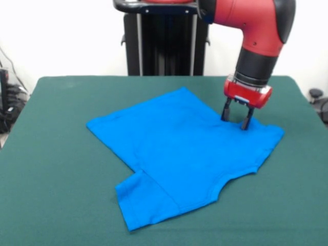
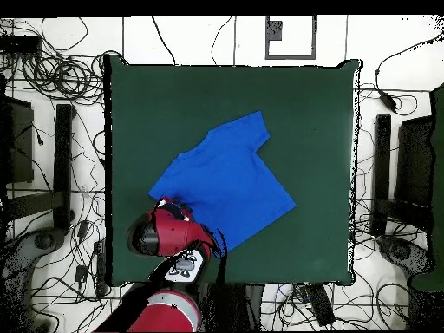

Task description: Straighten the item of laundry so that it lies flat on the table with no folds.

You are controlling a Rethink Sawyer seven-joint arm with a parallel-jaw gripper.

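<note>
The item of laundry (image 1: 174, 154) is a bright blue T-shirt spread across the middle of the dark green table (image 1: 51, 154). One short sleeve (image 1: 141, 205) points toward the near edge, and the neckline (image 1: 236, 177) faces front right. My gripper (image 1: 236, 120) stands upright over the shirt's far right part, open, with both fingertips down at the cloth and nothing pinched between them. In the overhead view the shirt (image 2: 225, 178) lies a little below the table's (image 2: 321, 113) centre, and the red arm covers the gripper (image 2: 172, 208) at the shirt's lower left corner.
Green tabletop surrounds the shirt on all sides. Off the table, cables (image 2: 52, 78) and black stands (image 2: 62, 165) crowd the floor on both sides in the overhead view.
</note>
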